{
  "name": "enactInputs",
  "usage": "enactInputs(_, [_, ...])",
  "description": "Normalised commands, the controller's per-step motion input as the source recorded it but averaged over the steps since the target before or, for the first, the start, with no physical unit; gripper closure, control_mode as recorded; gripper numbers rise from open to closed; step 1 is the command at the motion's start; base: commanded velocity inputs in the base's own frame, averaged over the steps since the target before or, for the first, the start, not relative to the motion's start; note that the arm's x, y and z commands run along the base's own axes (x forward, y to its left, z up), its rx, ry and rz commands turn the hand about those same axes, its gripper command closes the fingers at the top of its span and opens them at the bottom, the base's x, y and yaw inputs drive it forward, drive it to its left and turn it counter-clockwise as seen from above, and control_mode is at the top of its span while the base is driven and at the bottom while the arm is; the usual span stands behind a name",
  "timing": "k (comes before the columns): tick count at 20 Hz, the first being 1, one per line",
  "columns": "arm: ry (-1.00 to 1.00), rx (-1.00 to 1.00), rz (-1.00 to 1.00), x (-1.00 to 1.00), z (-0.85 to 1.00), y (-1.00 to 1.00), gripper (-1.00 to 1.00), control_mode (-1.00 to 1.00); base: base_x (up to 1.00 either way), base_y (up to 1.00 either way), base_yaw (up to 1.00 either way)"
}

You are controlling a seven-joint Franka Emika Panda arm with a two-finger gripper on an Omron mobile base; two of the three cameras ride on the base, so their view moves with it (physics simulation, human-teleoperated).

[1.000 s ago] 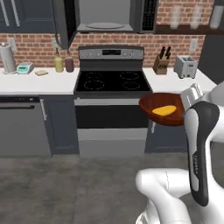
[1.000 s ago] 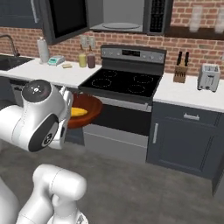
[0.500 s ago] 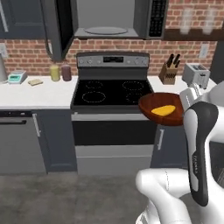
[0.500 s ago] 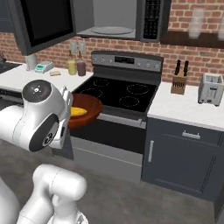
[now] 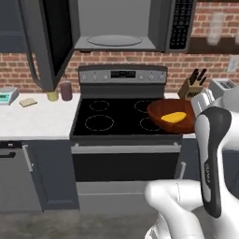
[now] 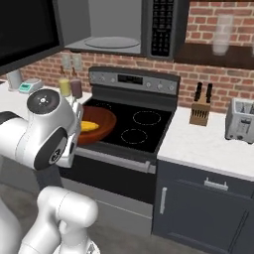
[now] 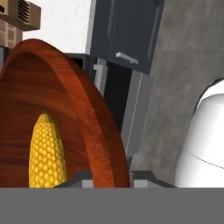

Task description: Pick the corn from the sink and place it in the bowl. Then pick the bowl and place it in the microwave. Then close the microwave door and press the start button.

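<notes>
The bowl is seen right of centre in the left base view, held above the stove at its right front edge, with the corn lying inside. In the hand view the claw is closed on the bowl's rim at the bottom edge. The microwave is at upper centre, its door swung open to the left.

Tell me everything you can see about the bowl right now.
The bowl is wide, shallow, glossy reddish-brown, wood-grained. It is held level in the air over the front right of the stove, below the open microwave. The corn lies inside it. In the hand view its rim runs down between the hand fingertips, so the hand seems clamped on it.
</notes>
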Motion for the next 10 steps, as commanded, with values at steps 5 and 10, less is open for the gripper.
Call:
enactInputs(5, [0.00,0.00,0.00,0.00,0.00,0.00,1.00,1.00,0.53,0.41,0.00])
enactInputs(10, [0.00,0.00,0.00,0.00,0.00,0.00,1.00,1.00,0.88,0.13,0.01])
